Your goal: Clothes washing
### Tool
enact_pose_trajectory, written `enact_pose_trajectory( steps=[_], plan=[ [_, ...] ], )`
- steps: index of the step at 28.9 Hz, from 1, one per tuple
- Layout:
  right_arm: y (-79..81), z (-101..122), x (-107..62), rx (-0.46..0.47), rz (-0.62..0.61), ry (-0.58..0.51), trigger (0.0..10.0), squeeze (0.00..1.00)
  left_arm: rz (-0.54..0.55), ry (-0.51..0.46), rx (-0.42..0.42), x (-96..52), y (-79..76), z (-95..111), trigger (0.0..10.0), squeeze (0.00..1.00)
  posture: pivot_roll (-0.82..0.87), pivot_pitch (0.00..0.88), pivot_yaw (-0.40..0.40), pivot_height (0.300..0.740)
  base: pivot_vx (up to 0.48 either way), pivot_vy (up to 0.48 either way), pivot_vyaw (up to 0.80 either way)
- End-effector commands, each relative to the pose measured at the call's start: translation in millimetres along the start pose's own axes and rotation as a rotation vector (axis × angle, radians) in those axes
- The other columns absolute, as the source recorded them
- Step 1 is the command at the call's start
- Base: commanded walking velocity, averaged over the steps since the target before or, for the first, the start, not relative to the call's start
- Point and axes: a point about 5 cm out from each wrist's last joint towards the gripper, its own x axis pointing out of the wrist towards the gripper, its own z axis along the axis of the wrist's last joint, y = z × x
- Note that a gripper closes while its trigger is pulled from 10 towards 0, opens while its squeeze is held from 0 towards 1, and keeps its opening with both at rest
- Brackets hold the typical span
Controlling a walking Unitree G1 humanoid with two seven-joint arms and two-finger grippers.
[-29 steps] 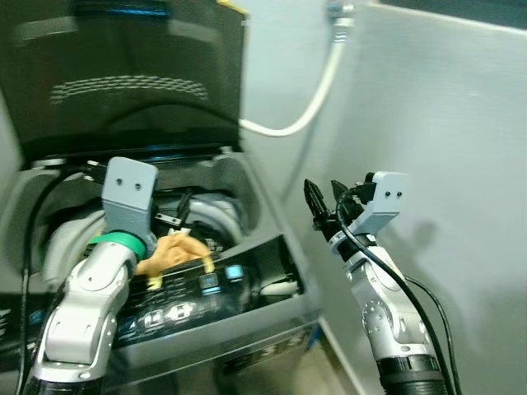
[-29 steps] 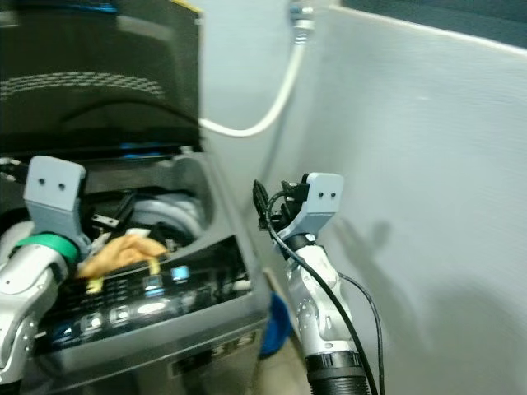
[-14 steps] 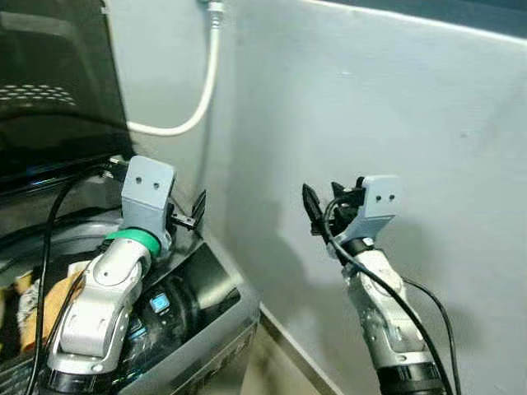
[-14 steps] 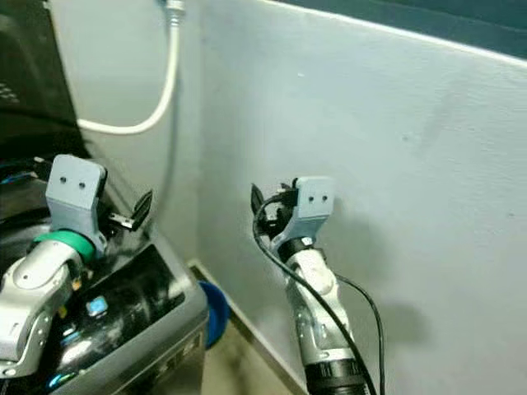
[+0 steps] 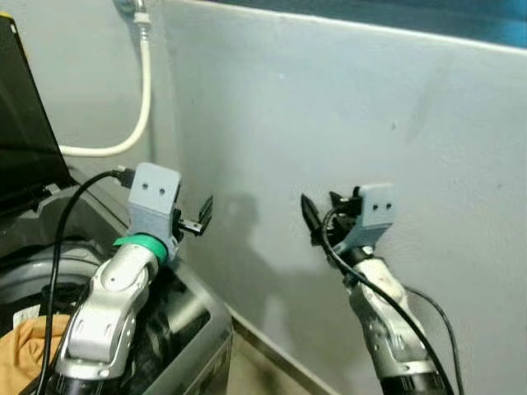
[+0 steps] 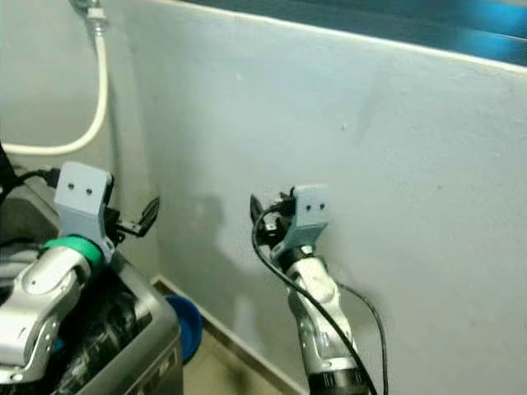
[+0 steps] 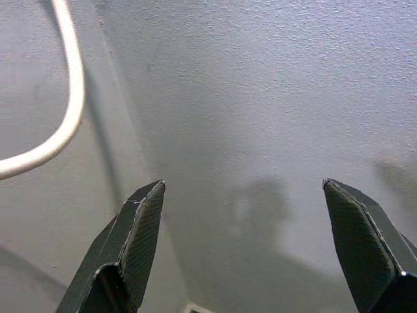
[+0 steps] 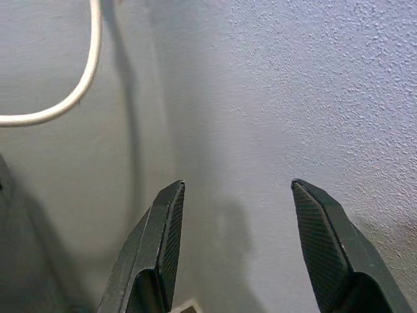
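left gripper: fingers spread, holding nothing, raised over the washing machine corner, facing the grey wall | right gripper: fingers spread, holding nothing, near the wall | orange cloth: in the machine's drum | white hose: on the wall

Orange-tan cloth, white hose, pale grey wall, blue basin
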Motion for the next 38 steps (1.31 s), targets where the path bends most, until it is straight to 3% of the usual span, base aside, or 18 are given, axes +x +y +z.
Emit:
enact_pose_trajectory(
  steps=[1, 4, 9, 31, 38],
  plan=[
    [-0.3, -2.6, -1.1, -0.028, 0.011, 0.025, 10.0, 0.0, 0.015, 0.0, -0.005, -3.0, 2.0, -2.3, 10.0, 0.0, 0.0, 0.009, -0.031, 0.74, 0.0, 0.0, 0.8],
    [2.0, -3.1, -1.0, -0.085, 0.042, 0.031, 10.0, 0.0, 0.018, -0.003, -0.011, -4.1, 1.5, -1.7, 10.0, 0.0, 0.0, 0.01, -0.035, 0.74, 0.0, 0.0, 0.8],
    [4.8, -2.7, -1.0, -0.097, 0.064, 0.03, 10.0, 0.0, 0.024, 0.001, -0.029, -5.7, 1.6, -2.1, 10.0, 0.0, 0.01, 0.011, -0.037, 0.74, 0.0, 0.0, 0.8],
    [13.9, 0.8, 5.8, -0.056, 0.134, 0.017, 10.0, 0.0, 0.067, -0.011, -0.077, -13.0, 6.3, 1.2, 10.0, 0.0, 0.02, 0.0, -0.063, 0.74, 0.0, 0.0, 0.8],
    [16.2, 1.6, 5.9, -0.022, 0.149, 0.009, 10.0, 0.0, 0.078, -0.023, -0.115, -13.1, 6.4, 2.8, 10.0, 0.0, 0.02, 0.0, -0.066, 0.74, 0.0, 0.0, 0.0]
  ],
)
